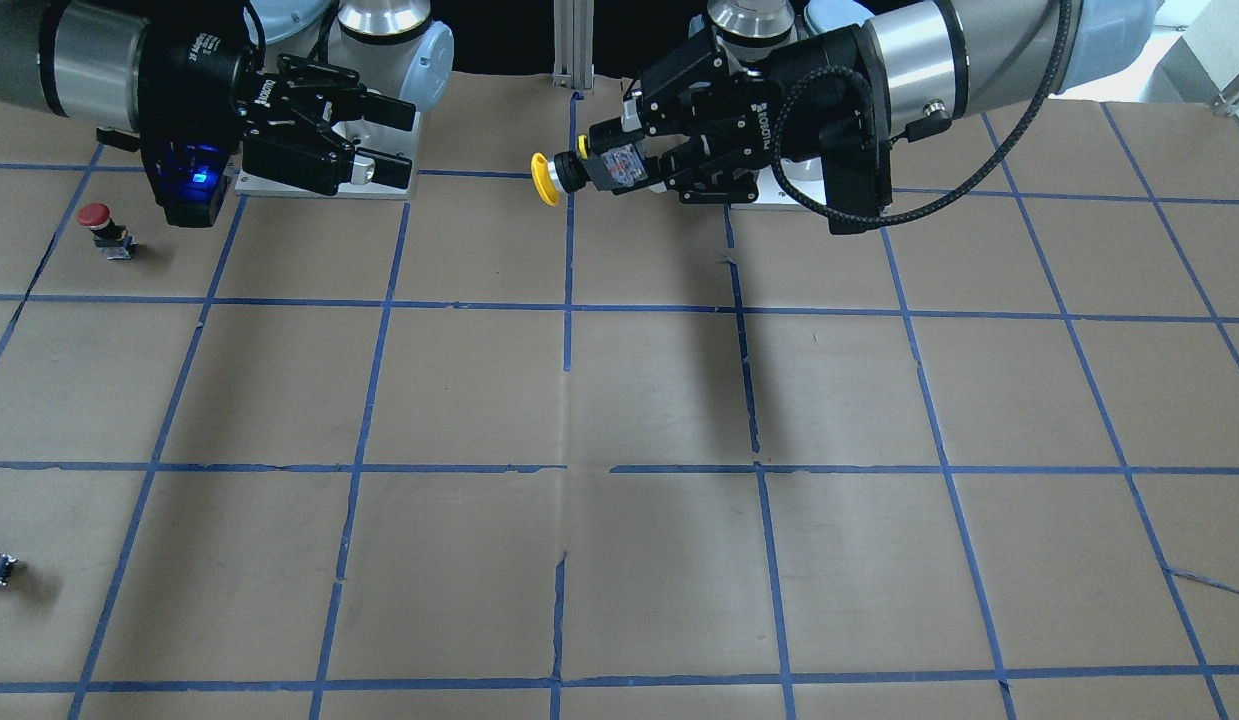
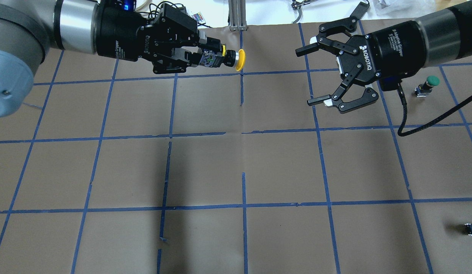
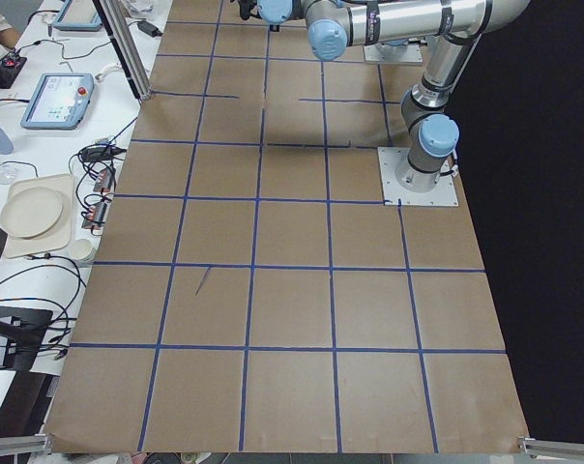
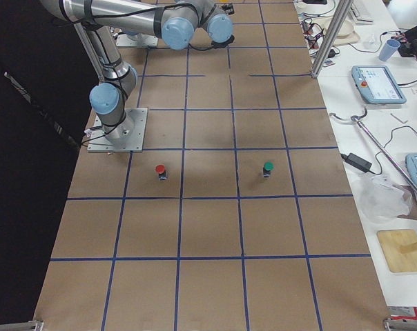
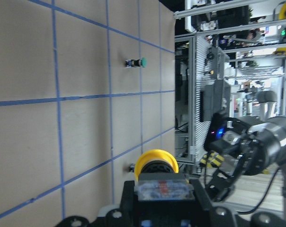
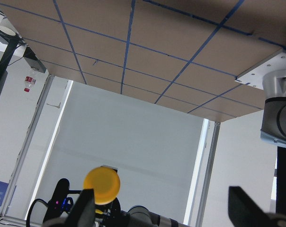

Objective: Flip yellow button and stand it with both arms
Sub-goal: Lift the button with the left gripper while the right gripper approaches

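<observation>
My left gripper is shut on the body of the yellow button and holds it sideways, high above the table, cap pointing toward my right arm. The button also shows in the front view, in the left wrist view and, cap-on, in the right wrist view. My right gripper is open and empty, level with the button and a good gap away from its cap; it also shows in the front view.
A red-capped button and a green-capped button stand on the table on my right side. Blue tape lines grid the brown table.
</observation>
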### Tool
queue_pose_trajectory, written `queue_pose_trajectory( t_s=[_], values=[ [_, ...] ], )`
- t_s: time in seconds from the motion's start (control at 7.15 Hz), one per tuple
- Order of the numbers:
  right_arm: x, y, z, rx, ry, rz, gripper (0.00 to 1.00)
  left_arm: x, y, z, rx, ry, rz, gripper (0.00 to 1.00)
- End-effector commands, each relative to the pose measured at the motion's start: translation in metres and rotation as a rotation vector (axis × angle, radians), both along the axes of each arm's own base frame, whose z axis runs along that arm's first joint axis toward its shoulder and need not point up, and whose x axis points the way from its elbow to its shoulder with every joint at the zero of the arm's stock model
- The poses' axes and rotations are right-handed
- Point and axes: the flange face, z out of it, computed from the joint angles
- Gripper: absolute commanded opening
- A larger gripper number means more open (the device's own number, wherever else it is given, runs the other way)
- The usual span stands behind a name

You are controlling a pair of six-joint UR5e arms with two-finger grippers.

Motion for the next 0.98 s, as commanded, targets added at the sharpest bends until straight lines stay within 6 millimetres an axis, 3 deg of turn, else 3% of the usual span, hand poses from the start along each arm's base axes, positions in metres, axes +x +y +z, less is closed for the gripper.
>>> queue_pose_trajectory(
  t_s=[0.0,0.42,0.84],
  values=[
    [-0.001,-0.003,0.002,0.056,-0.07,-0.059,1.0,-0.006,0.004,0.013,0.013,0.129,0.019,0.08],
    [0.005,-0.003,0.035,0.109,-0.084,-0.114,1.0,-0.022,0.005,0.016,0.066,0.212,0.012,0.08],
    [0.019,0.004,0.06,0.146,-0.065,-0.11,1.0,-0.024,0.003,0.017,0.083,0.242,0.015,0.08]
  ],
)
